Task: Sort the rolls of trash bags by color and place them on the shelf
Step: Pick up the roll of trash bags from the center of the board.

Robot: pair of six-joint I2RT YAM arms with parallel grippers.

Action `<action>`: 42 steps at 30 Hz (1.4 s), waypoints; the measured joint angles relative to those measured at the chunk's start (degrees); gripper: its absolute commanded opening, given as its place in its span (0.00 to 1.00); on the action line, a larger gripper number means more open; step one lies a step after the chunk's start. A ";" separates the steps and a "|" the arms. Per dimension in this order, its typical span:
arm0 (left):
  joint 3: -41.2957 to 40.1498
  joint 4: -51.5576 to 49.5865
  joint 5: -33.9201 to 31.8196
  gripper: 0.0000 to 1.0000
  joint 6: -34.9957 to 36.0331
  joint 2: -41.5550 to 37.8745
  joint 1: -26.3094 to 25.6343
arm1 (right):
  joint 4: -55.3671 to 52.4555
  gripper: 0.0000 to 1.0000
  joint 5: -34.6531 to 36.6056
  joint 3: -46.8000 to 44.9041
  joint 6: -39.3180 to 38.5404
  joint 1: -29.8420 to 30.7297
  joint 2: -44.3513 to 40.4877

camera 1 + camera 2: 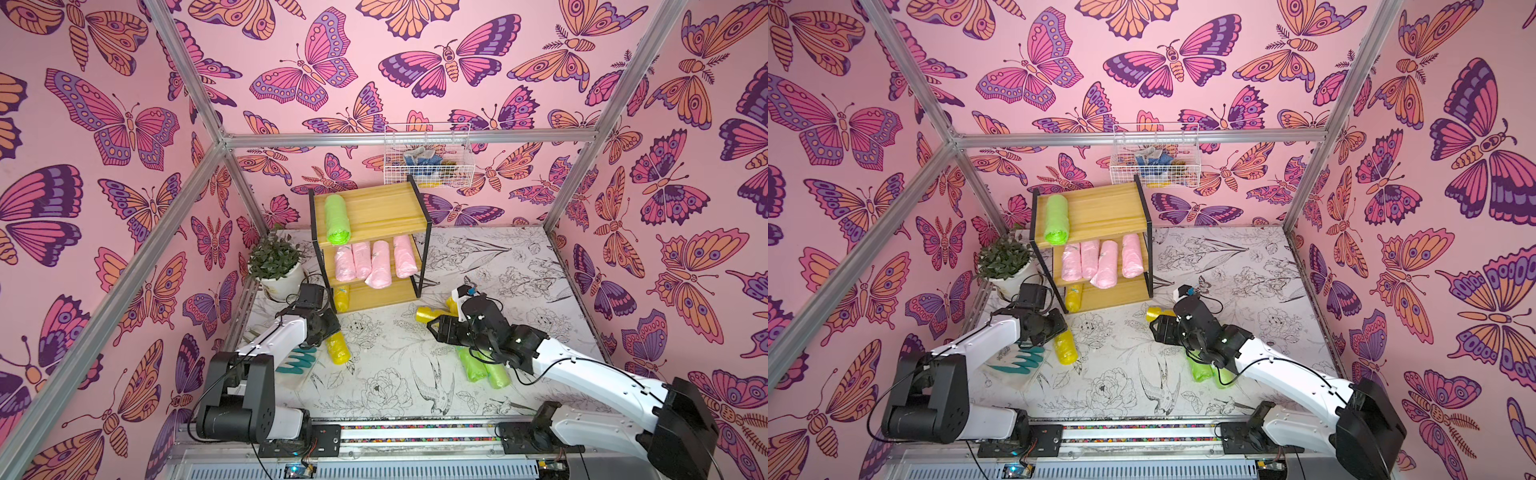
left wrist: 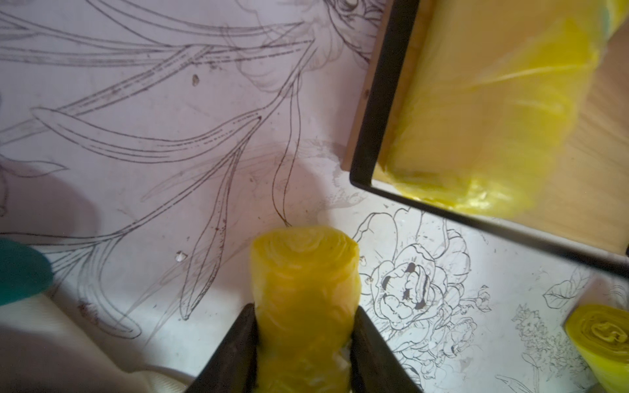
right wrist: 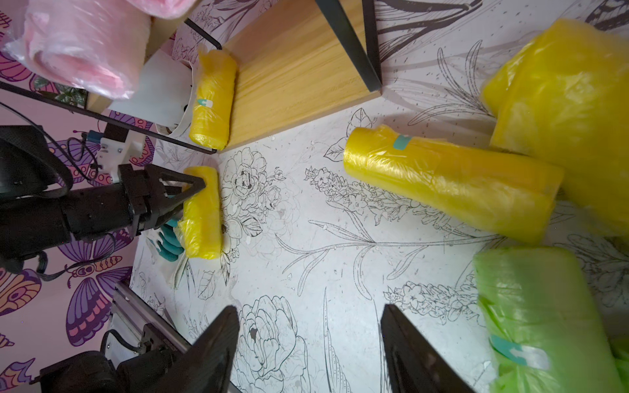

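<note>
1. Gripping a yellow roll (image 2: 304, 268) with my left gripper (image 2: 305, 309). Its fingers press against both sides of the roll, which lies on the table just in front of the shelf (image 1: 386, 208), near a front corner of the bottom tier.
2. I judge I am on the yellow sort. The shelf's bottom tier holds one shelved yellow roll (image 1: 341, 297), its middle tier holds four pink rolls (image 1: 376, 259), and its top tier holds one green roll (image 1: 337, 220).
3. My next move calls for lifting clear of the table, passing over the shelf's bottom front edge and under its middle board, then laying the roll beside the shelved one. The plastic looks soft, so I'd keep the squeeze firm.
4. My right gripper (image 3: 308, 308) stands spread wide with nothing between its fingers, well out from the shelf's front. Two more loose yellow rolls (image 3: 449, 180) and some loose green rolls (image 1: 484, 365) lie farther from the shelf.
5. The left wrist view shows the finger contact, which the wrist hides in both top views. The right wrist view shows a teal label on the shelved roll. Only the top views show all three tiers.
</note>
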 measured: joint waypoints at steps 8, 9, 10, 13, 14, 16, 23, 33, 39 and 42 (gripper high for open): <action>-9.75 -0.17 6.49 0.00 -4.39 -13.94 0.17 | -3.72 0.74 2.73 0.24 1.11 4.48 -4.46; -11.13 -1.09 7.82 0.00 -5.22 -17.31 0.17 | -4.04 0.76 3.10 0.48 1.27 5.35 -4.46; -12.52 -1.81 9.42 0.00 -6.27 -21.46 0.17 | -4.46 0.79 3.50 0.79 1.36 6.29 -4.35; -15.30 -3.87 13.92 0.00 -10.27 -35.47 0.00 | -4.70 0.82 4.33 2.12 2.40 9.49 -3.08; -15.89 -4.76 15.26 0.00 -11.82 -40.72 -0.09 | -4.02 0.83 4.33 2.43 2.89 10.40 -2.29; -16.44 -6.45 17.20 0.00 -14.91 -49.99 -0.17 | -1.97 0.89 4.15 2.60 4.37 11.96 -0.57; -16.59 -11.41 21.24 0.00 -26.10 -66.93 -0.17 | 13.68 0.99 0.20 1.25 12.04 15.41 6.32; -15.67 -15.76 23.69 0.00 -31.50 -63.32 -0.17 | 26.71 0.79 -4.63 6.45 14.27 21.40 18.25; -14.14 -15.91 23.69 0.00 -32.06 -62.82 -0.17 | 29.35 0.81 -5.51 6.78 15.06 23.32 20.52; -14.14 -16.28 23.65 0.00 -32.13 -62.45 -0.17 | 29.86 0.81 -5.60 6.80 15.72 24.28 20.76</action>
